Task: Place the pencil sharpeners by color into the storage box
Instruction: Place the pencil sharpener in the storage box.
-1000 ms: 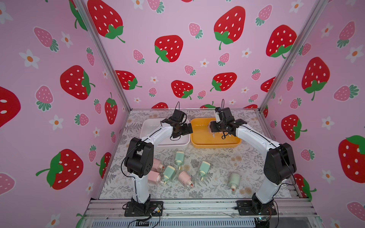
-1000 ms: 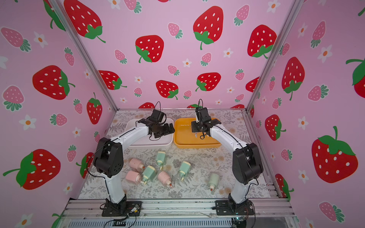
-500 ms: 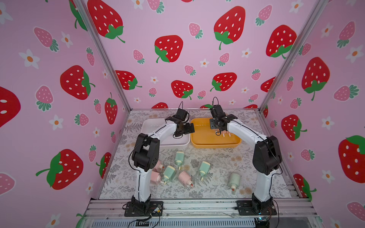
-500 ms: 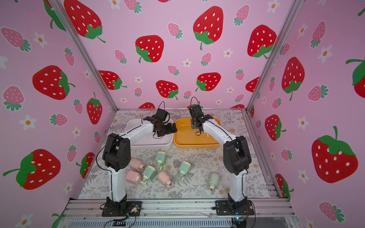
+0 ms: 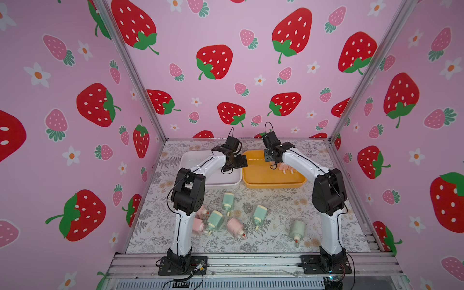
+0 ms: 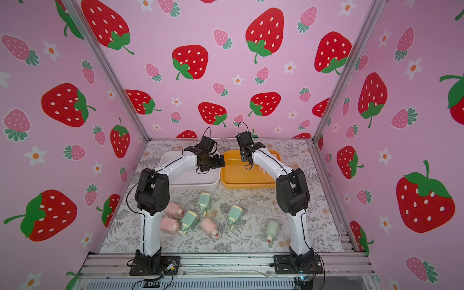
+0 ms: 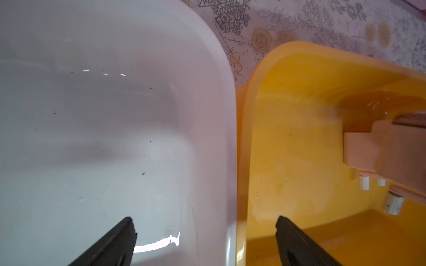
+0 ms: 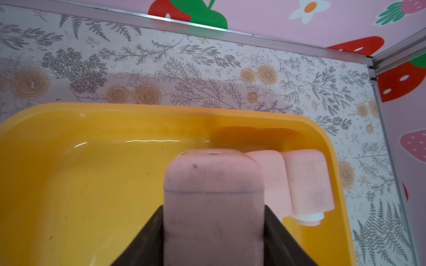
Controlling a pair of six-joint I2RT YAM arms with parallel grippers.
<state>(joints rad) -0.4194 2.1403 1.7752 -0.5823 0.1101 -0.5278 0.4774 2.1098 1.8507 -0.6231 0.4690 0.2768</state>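
Sharpeners (image 6: 189,221), three pink and four green, are lying loose on the near part of the surface (image 6: 251,241), their necks pointing in various directions. Farther back, the left pincer (image 7: 204,221) is hanging spread wide and empty, straddling the neighbouring rims of the white bin (image 7: 221,69) and the yellow bin (image 7: 253,96). The right pincer (image 8: 213,211) is clamping a pink sharpener (image 8: 213,175) by its sides over the yellow bin. Its long axis is running along the fingers (image 8: 149,230), with the rounded base heading toward the far wall and the neck hidden. Just beside it, two pink sharpeners (image 8: 306,179) are lying together in the bin's far corner, cream necks facing the near side.
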